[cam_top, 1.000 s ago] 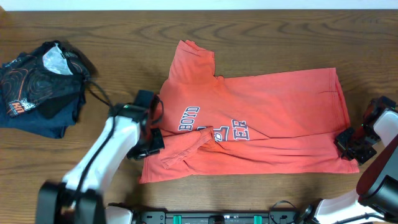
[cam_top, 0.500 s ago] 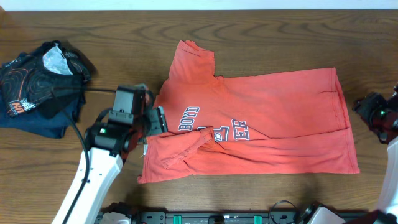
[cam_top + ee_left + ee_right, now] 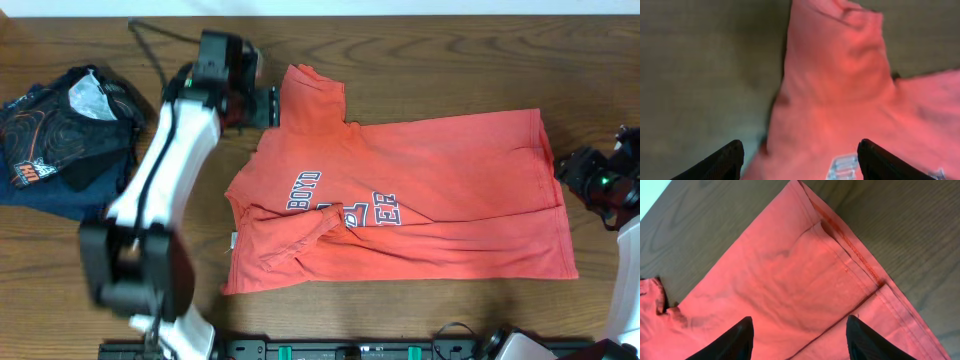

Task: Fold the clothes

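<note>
Surface: dark brown wood-grain table [image 3: 420, 60], with a narrow pale strip of wall [image 3: 400, 6] behind its far edge. Item one: coral T-shirt [image 3: 440, 190], lying flat from the table's middle out toward the right edge, hem to the right and neck end to the left. One sleeve [image 3: 312, 95] points to the far edge. The long side nearest the near edge is folded up over the chest, partly covering the dark blue lettering [image 3: 345, 205]. Item two: dark swirl-printed garment [image 3: 60, 140], bunched at the left edge, well apart from the shirt. Left gripper [image 3: 270, 105]: above the far part of the table, just beside the sleeve's left side. In the left wrist view its fingers [image 3: 727, 160] stand wide apart with nothing between them, the sleeve and shoulder cloth below. Right gripper [image 3: 570, 178]: near the right edge, just off the hem [image 3: 855, 255]. Its fingers [image 3: 735, 340] are spread and grip nothing, with the stitched hem corner below them.
</note>
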